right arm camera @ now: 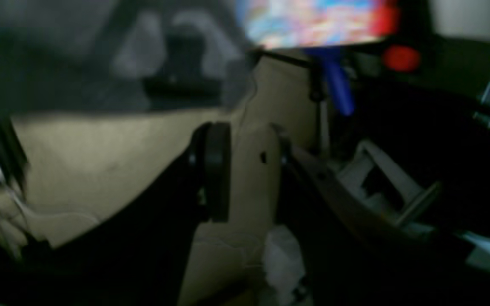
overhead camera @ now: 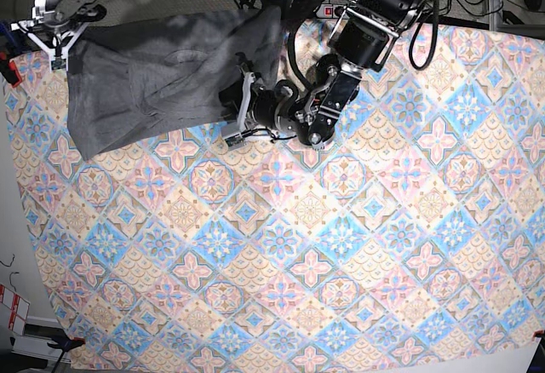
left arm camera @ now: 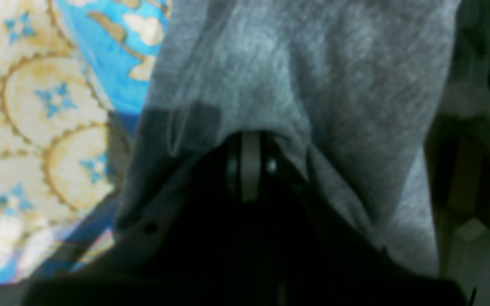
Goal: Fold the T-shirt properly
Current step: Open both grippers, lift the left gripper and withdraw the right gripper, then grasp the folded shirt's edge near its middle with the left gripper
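The grey T-shirt (overhead camera: 153, 75) lies crumpled at the far left corner of the patterned tablecloth (overhead camera: 341, 245). My left gripper (overhead camera: 235, 114) reaches in from the right and is shut on the shirt's right edge. In the left wrist view the grey fabric (left arm camera: 313, 63) drapes over the shut left gripper (left arm camera: 249, 142) and hangs above the cloth (left arm camera: 36, 106). My right gripper (overhead camera: 55, 45) sits at the shirt's far left corner, over the table edge. In the right wrist view the right gripper (right arm camera: 247, 127) is open, with bare floor showing in the gap and grey fabric (right arm camera: 58, 51) blurred above.
The table's left edge runs close beside the right gripper, with floor beyond it. A red clamp (overhead camera: 8, 71) holds the cloth at the left edge. A cardboard box (overhead camera: 10, 309) stands on the floor at lower left. Cables and arm bases crowd the far edge.
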Tool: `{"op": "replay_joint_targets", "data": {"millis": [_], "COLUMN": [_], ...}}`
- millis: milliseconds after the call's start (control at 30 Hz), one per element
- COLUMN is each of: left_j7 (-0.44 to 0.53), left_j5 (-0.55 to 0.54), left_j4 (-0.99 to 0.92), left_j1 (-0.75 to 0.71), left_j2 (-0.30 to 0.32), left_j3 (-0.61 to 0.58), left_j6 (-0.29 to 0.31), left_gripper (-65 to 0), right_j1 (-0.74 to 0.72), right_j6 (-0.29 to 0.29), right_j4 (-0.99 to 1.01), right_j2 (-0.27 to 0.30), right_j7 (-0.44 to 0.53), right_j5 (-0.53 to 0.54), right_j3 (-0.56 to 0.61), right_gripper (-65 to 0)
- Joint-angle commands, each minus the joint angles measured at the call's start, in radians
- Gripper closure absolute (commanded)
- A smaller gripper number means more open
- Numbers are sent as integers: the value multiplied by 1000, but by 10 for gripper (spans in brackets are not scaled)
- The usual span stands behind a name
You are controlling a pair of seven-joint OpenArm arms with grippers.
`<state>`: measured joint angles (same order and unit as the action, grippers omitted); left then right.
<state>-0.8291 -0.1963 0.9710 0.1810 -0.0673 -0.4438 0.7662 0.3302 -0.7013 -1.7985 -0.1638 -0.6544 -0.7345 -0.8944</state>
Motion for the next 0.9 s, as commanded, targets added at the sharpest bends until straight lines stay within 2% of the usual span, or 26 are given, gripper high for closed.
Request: {"op": "replay_joint_targets", "data": {"millis": [0,167,500,600,767,867], "left_j7": [-42,-42,-26,29,139,135], "left_j5": [122,122,116,114,114,114], "left_j4": [-8,-10,-30,-149,-401,-435], "left_j1": [22,102,248,314,417,437], "left_j2": [11,11,8,8,8,10], "left_j3": [20,64,67,73,175,225], "left_j6": [-68,-68,-68,-68,-68,-68], "left_gripper": [0,0,0,0,0,0], "right_j1": [17,65,51,51,51,51], "right_j6": [3,3,3,3,3,3], "right_j4": [-10,-4,-5,-5,-4,-4], "right_j2": [7,7,7,7,7,7], "right_j7": [2,2,2,2,2,2], "right_j5": [-10,-90,-90,-90,-90,-90], "right_j3": [-6,28,34,33,31,31], "right_gripper": [-145,-143,-143,-143,-142,-142]}}
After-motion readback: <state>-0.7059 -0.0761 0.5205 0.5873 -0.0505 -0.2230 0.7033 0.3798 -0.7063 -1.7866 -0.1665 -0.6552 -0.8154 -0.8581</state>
